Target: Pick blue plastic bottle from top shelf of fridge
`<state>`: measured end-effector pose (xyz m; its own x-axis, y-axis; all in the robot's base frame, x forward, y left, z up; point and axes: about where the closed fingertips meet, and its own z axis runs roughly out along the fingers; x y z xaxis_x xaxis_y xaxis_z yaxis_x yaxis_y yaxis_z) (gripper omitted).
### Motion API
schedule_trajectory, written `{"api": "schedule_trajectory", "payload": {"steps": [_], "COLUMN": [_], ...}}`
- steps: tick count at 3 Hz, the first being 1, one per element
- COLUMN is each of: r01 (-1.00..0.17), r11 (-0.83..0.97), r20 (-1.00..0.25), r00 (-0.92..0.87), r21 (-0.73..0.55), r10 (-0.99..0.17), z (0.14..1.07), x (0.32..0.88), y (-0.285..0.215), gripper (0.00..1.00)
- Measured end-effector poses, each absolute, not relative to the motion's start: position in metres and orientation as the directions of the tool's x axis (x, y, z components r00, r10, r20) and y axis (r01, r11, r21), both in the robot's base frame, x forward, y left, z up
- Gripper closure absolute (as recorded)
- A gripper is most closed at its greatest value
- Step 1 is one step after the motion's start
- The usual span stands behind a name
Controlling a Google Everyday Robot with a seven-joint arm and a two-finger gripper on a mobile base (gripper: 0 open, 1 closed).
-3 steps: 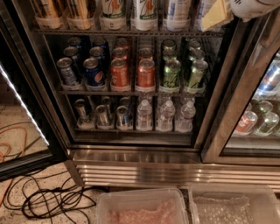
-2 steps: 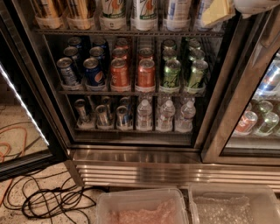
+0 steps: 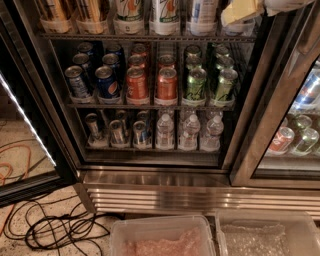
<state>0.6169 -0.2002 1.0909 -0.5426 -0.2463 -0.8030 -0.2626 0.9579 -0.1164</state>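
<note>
The fridge stands open with its dark interior in front of me. The top shelf runs across the upper edge of the view. The blue plastic bottle stands on it at the right; only its lower part with the white and blue label shows. My gripper, yellowish under a white arm, is at the top right. It is just right of the bottle, in front of the shelf's right end.
Bottles with green-and-orange print and amber bottles share the top shelf. Soda cans fill the middle rack, with small water bottles below. The open door is at left, cables lie on the floor, and plastic bins sit in front.
The gripper has risen slightly towards the top edge of the view. Nothing else has moved.
</note>
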Motion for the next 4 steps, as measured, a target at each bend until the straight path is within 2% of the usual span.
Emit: {"api": "schedule_trajectory", "payload": {"steps": [1, 2, 4], "r01": [-0.259, -0.228, -0.115], "r11": [0.957, 0.96, 0.969], "r20": [-0.816, -0.822, -0.819], "r00": [-0.52, -0.508, -0.519], "r21": [-0.13, -0.16, -0.217], "r10": [-0.251, -0.257, -0.246], "z": [1.094, 1.093, 1.084], "x": [0.626, 0.645, 0.678], "y": [-0.19, -0.185, -0.203], "gripper": [0.34, 0.33, 0.37]}}
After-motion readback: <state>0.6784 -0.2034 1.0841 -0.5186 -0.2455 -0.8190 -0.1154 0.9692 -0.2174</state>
